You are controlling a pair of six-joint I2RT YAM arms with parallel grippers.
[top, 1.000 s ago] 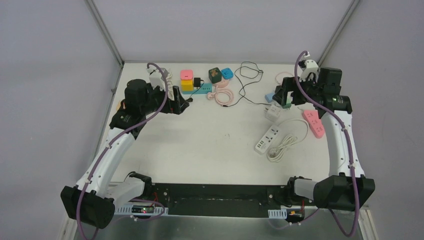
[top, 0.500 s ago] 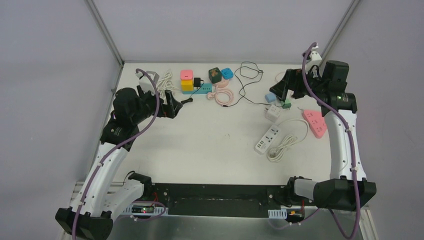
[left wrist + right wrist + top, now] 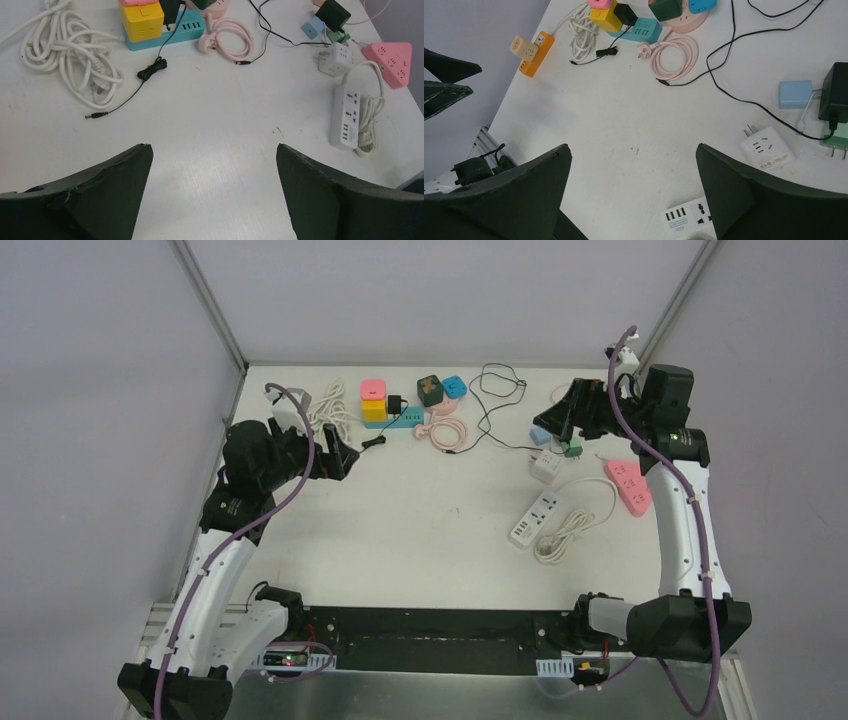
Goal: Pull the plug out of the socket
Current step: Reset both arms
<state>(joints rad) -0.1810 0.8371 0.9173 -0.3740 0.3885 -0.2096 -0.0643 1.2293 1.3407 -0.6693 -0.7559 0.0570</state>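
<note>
**Both end effectors wide and empty; the plug is not yet pulled**

The small black plastic plug (image 3: 624, 14) sits, as far as I can judge, in the flat teal plastic power strip (image 3: 641, 30), at the end beside a yellow cube socket (image 3: 606, 17). The left end effector (image 3: 212, 150) hangs in front of the teal strip, spread wide and holding nothing. The right end effector (image 3: 632, 149), well apart to the right of the strip, is also wide and empty. To do this well, I think one end effector should press the strip down while the other takes the plug by its sides and pulls straight up; otherwise the light strip may lift with it. The thin black cable (image 3: 150, 70) must not be caught. The tabletop (image 3: 420, 530) is white, with small scuffs. Pale grey walls (image 3: 450, 300) and a metal frame post (image 3: 210, 305) stand behind the strip.
</note>
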